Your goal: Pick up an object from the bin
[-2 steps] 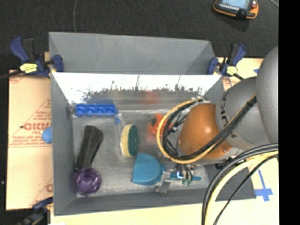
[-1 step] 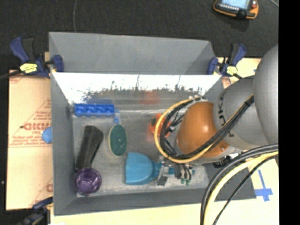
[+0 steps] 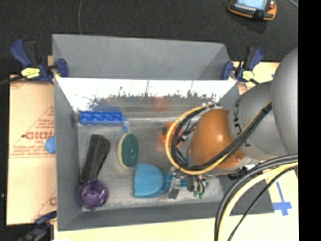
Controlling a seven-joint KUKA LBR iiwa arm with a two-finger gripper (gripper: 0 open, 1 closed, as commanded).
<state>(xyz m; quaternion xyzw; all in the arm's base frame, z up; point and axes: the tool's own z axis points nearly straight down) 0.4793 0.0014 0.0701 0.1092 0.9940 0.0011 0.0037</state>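
In the camera view you see the arm's orange-covered wrist low over the right half of the bin (image 3: 140,54). The gripper (image 3: 184,186) is down near the front wall, just beside the right edge of a light-blue scoop-shaped piece (image 3: 144,181). You cannot tell whether the claw is spread or pressed together. Left of it lie a green-and-cream oval (image 3: 129,150), a black bar (image 3: 98,157) ending at a purple round cap (image 3: 94,193), and a blue brick (image 3: 100,117) by the back wall.

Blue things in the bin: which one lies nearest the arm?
The pale blue rounded piece at the front, right beside the arm; the dark blue studded bar lies at the back left, far from it.
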